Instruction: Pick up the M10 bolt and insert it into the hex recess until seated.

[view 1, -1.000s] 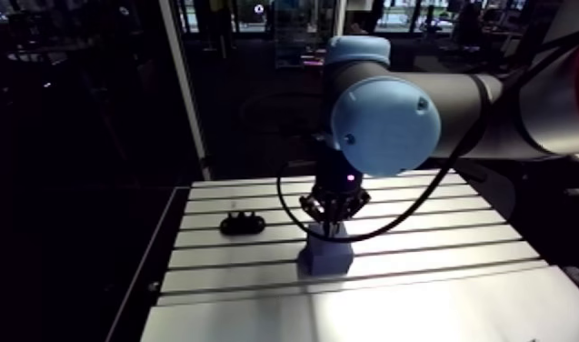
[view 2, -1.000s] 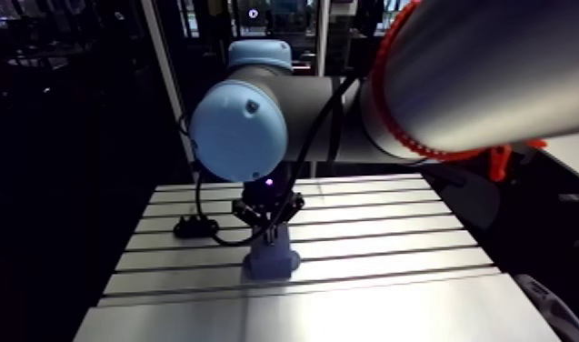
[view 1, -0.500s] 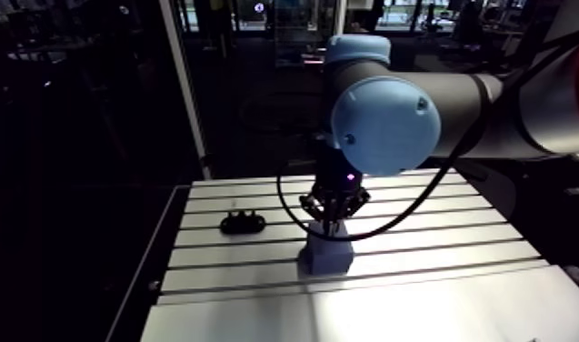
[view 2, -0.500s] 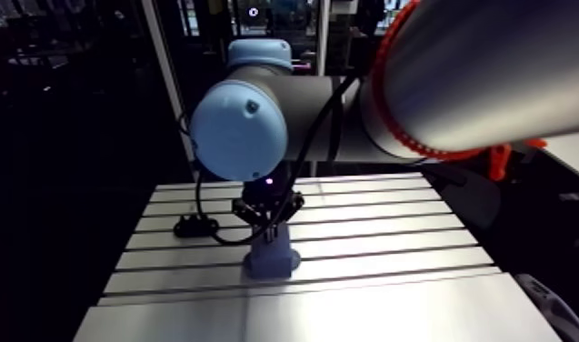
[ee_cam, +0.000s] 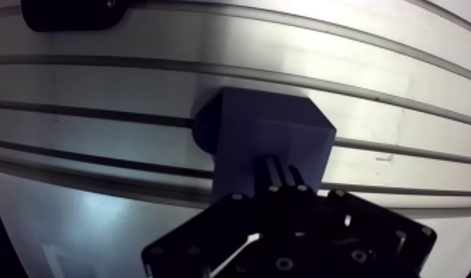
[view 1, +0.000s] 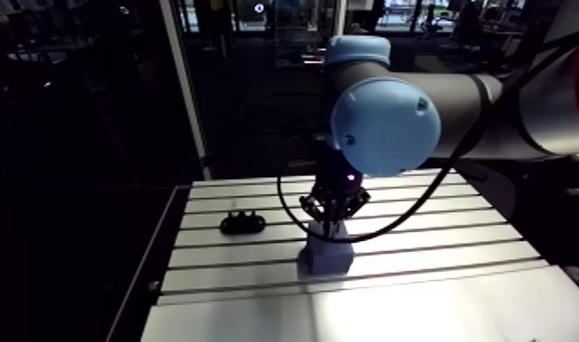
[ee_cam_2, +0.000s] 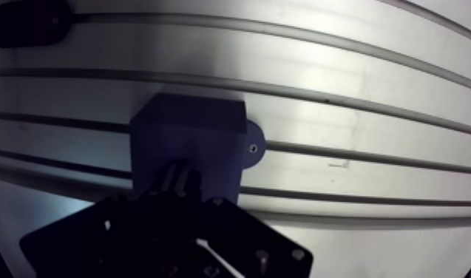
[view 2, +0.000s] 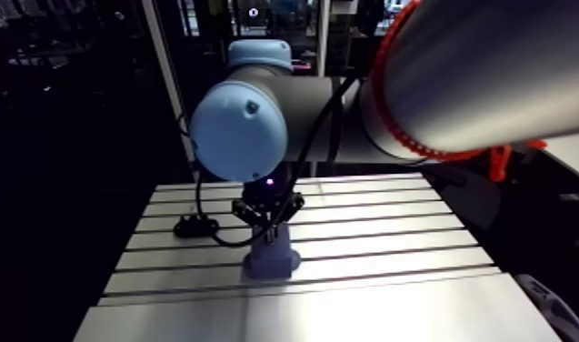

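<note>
A blue-violet block [ee_cam: 271,133] stands on the slotted table [view 1: 438,236], and the hex recess in it is hidden under the gripper. My gripper [ee_cam: 282,174] comes straight down onto the block's top [view 1: 326,256]. Its two fingers [ee_cam: 273,174] stand close together with only a narrow dark strip between them, which looks like the M10 bolt held upright. The bolt's head and tip do not show. In the arm view the gripper [view 1: 329,232] touches the block's top.
A black fixture [view 1: 242,222] lies on the table to the left of the block, and in the wrist view the same black fixture [ee_cam: 68,13] lies well ahead of the fingers. A round tab with a screw hole [ee_cam_2: 253,146] sticks out of the block's side.
</note>
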